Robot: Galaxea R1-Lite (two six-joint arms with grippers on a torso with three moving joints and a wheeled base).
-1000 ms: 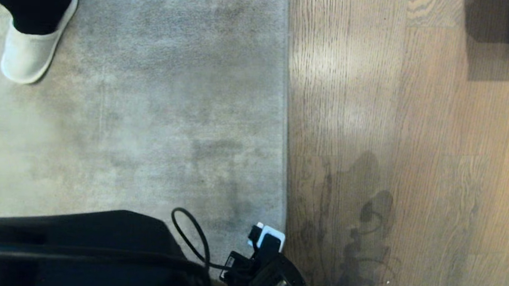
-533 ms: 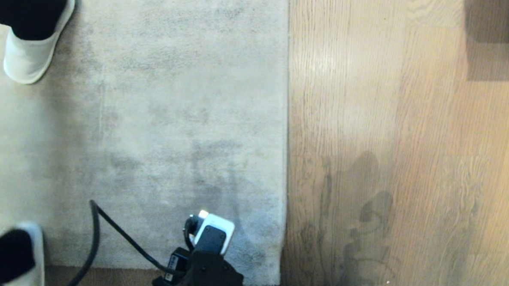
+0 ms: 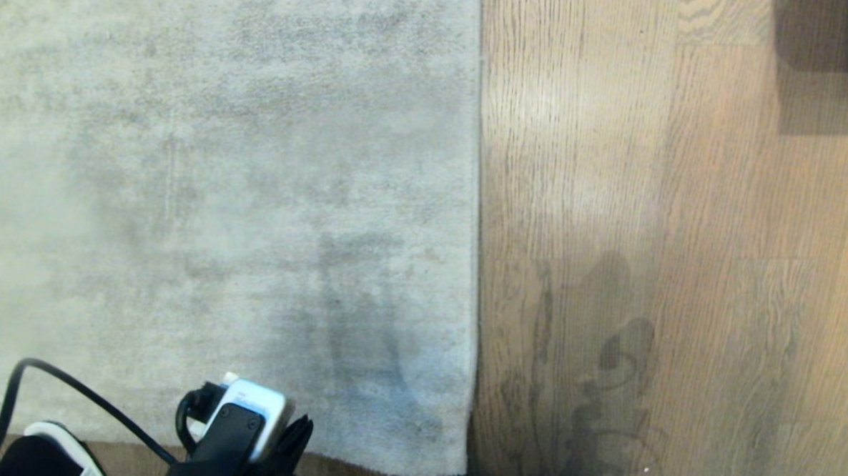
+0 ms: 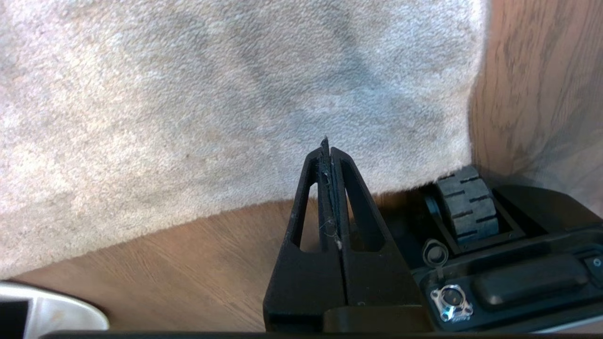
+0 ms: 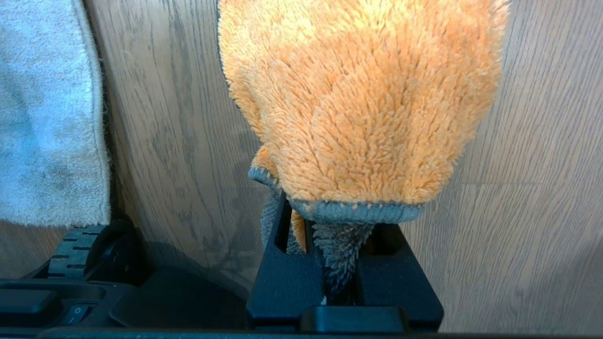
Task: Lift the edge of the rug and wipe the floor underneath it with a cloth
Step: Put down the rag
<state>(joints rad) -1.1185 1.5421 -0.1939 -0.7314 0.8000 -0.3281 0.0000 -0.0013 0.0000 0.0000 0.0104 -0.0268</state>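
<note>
Lying flat on the floor (image 3: 683,206), the pale grey rug (image 3: 219,186) fills the left part of the head view, and its straight edge (image 3: 477,197) runs from far to near until the squared corner (image 3: 460,468) close to the robot base. The brown wood planks are on the right of this border and also in a thin strip along the near border of the rug. The left gripper (image 4: 326,143) hangs above the near border of the rug, not far from the corner, and its two black fingers are pressed together with nothing between them. In the head view the wrist of this arm (image 3: 244,430) with a black cable (image 3: 67,387) and the black fingers are seen at the lower left. A white slipper (image 3: 64,448) of a person stands just beside it on the wood. The right gripper (image 5: 337,245) is over the bare floor, beside the rug edge, and it pinches the orange cloth (image 5: 362,99), which hangs from the fingers in a soft bunch. A black wheel (image 4: 466,205) of the base sits near the rug corner.
</note>
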